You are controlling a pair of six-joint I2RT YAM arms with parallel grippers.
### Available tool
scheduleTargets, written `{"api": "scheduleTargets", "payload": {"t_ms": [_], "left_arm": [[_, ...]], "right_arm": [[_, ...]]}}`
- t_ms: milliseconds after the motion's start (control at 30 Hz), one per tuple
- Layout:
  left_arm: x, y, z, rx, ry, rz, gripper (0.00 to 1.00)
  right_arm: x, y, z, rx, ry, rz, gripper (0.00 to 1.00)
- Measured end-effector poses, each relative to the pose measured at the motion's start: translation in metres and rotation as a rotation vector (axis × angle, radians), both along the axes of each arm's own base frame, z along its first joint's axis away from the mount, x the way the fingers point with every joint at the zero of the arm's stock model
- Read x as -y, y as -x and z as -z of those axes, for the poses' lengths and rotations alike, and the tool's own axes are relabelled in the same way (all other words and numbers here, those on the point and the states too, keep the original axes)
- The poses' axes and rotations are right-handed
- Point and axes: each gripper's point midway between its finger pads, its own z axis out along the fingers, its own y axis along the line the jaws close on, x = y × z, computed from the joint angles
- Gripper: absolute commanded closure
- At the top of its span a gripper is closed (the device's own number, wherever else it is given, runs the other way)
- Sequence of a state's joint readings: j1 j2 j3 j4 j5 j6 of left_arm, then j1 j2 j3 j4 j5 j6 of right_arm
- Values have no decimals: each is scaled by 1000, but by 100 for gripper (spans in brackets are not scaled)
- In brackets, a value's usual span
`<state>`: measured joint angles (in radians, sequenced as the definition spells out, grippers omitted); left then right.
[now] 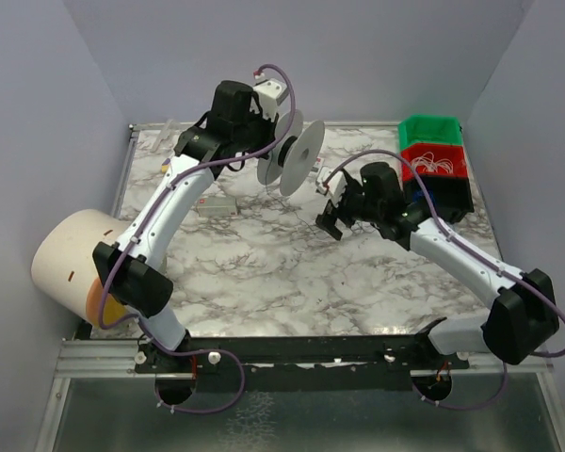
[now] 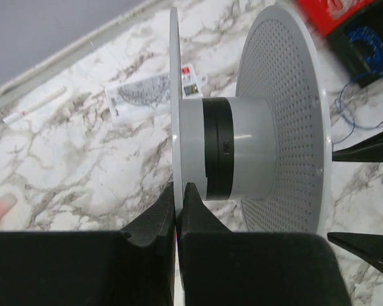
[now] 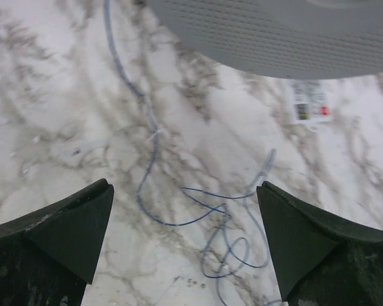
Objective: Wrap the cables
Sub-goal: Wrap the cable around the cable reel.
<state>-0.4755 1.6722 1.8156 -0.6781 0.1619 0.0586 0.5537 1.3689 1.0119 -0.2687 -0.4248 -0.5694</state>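
Observation:
A grey spool (image 1: 292,155) with two round flanges hangs on its side over the back of the marble table. My left gripper (image 2: 179,188) is shut on the rim of the thin flange (image 2: 175,95); the spool's core (image 2: 242,146) has a black band, and the perforated flange (image 2: 287,108) lies beyond it. The cables (image 3: 223,223) are a very thin dark blue wire in loose loops on the table, running up toward the spool. My right gripper (image 3: 185,210) hovers over those loops, wide open, with nothing between its fingers. In the top view it (image 1: 328,205) sits just right of the spool.
Green (image 1: 431,130), red (image 1: 433,162) and dark bins stand stacked at the back right. A white labelled packet (image 1: 217,205) lies to the right of the left arm. A cream cylinder (image 1: 68,264) sits off the table's left edge. Grey walls close in the back and sides.

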Motion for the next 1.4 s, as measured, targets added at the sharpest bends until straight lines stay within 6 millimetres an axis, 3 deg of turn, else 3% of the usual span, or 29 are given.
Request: {"api": "scheduleTargets", "payload": {"t_ms": [133,233,500,633,867,933,1067,1100,1133,1300,1400], "left_arm": [[4,-4,-40,66,71,-12,100],[8,-4,-52,77,117,-18,100],[14,1,-54,29,183,-8,100],[12,1,-56,5,220,4,100],[-3,-1,-62,-17,291,-7,100],[-9,3,-65,-20,316,-11,100],[-22,12,-72,-18,365,-16,100],[-25,14,-75,-16,376,-18,100],[-29,15,-77,-16,387,-23,100],[-41,19,-96,19,432,-32,100],[-44,21,-98,30,438,-33,100]], "right_arm": [[17,-31,-43,167,-64,190,0],[17,-32,-48,197,-94,191,2],[-13,6,-20,91,-168,-55,1],[-15,18,9,69,-158,-115,2],[-21,4,64,19,-93,-128,8],[-22,-3,78,12,-76,-110,14],[-18,-23,105,9,-22,-43,42],[-17,-28,109,16,-11,-24,52],[-15,-34,111,25,0,-4,69],[-6,-56,104,101,24,95,75],[5,-67,98,129,33,157,89]]}}
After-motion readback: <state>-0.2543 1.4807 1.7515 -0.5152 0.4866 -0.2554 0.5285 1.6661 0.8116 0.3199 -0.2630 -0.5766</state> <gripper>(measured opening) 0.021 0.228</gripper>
